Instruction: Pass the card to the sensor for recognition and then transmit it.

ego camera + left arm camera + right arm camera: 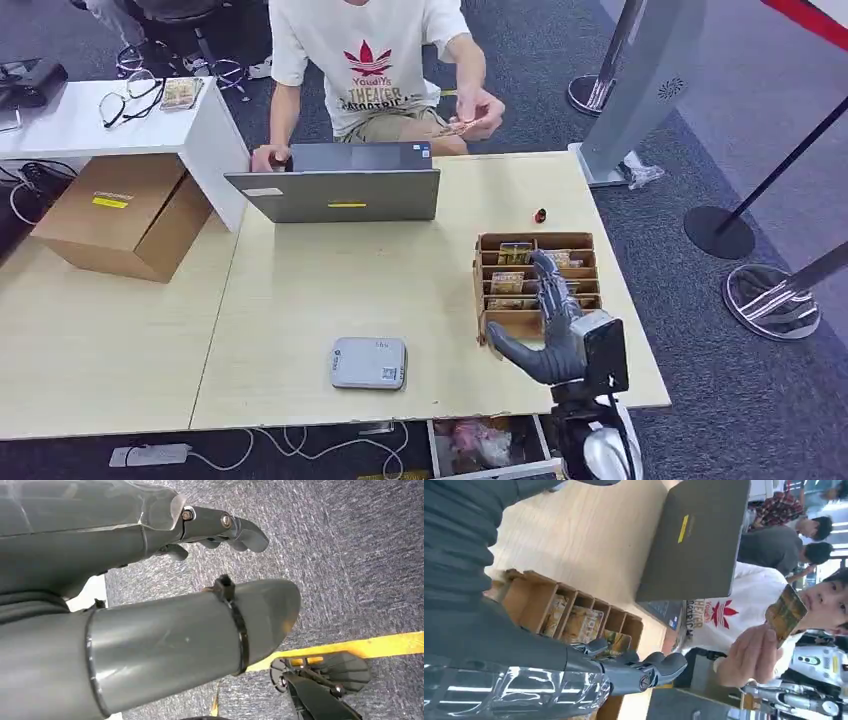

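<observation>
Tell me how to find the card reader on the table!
Start at the big pale wooden table and find the open laptop at its far edge. Come straight toward the near edge: the card reader lies there, alone. It is a small, flat grey pad, unlike the brown slotted card box.

Open pale wood worktop runs across the middle of the head view, between the grey flat sensor box at lower centre and the open grey laptop at upper centre. Wooden slotted card box stands right of centre; the right hand hangs over its near edge, fingers spread. Small dark red object lies just beyond the box. Seated person in white shirt blocks the far edge, holding a card up above the worktop.
</observation>
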